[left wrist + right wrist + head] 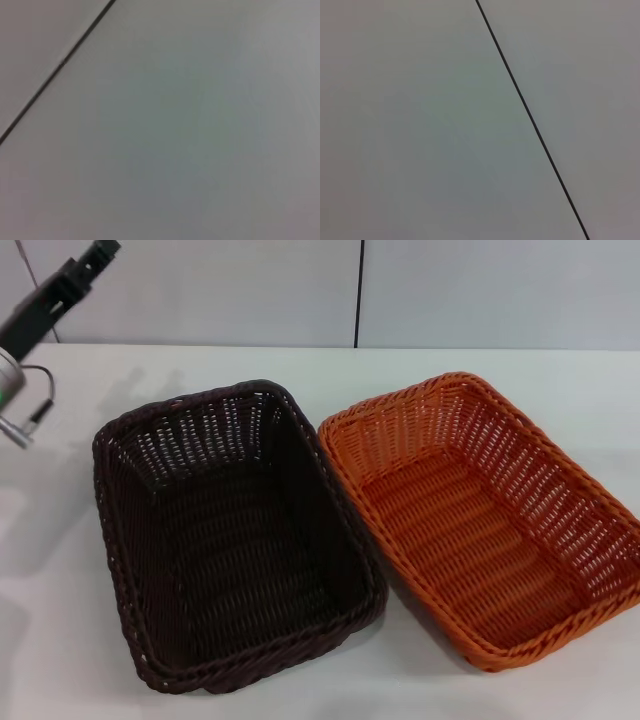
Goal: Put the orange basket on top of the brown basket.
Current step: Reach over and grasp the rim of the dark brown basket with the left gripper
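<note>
Orange basket [487, 520]: on the table [560, 380], at 3 o'clock of the brown basket [235, 535], rims touching.
Left gripper [60, 285]: raised at 10 o'clock; opening indiscernible.
Right gripper: unseen.
Advice: grip the orange rim, lift level, nest squarely.

White table [480, 375] has just two things sitting on it: the brown basket [235, 540], and the orange basket [480, 515] touching its right side.

a white table [300, 690] meets a pale grey wall [200, 290] split by a dark vertical seam [357, 295].
</note>
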